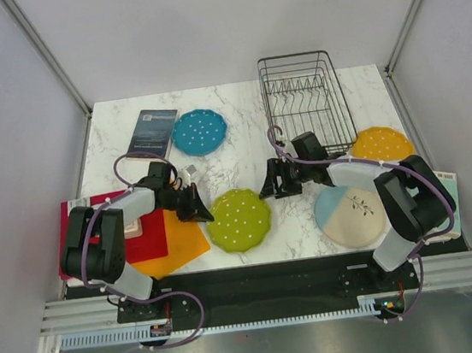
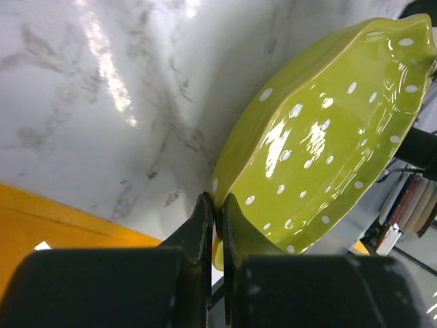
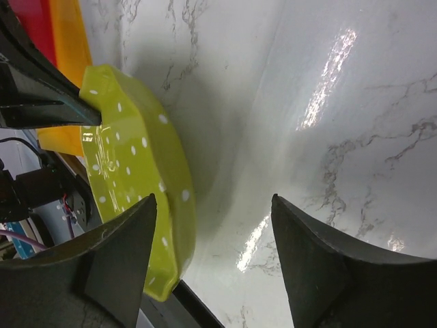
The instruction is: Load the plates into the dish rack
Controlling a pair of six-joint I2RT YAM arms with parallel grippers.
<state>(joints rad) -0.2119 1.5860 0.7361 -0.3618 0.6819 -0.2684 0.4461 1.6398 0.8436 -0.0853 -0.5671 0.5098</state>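
Left wrist: black jaws pinch a glossy, scalloped lime-green plate [image 2: 321, 137].

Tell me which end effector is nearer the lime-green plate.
Left. The left end effector pinches the rim of the lime-green plate on its left side; the right end effector sits open beside the opposite edge.

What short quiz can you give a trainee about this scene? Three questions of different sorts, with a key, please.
1. True or false: the dish rack already holds a plate.
2. Which plate does the left gripper pinch at its rim? A teal; B lime-green; C orange.
3. Fill in: the right gripper is ____.
Key: 1 false; 2 B, the lime-green plate; 3 open.
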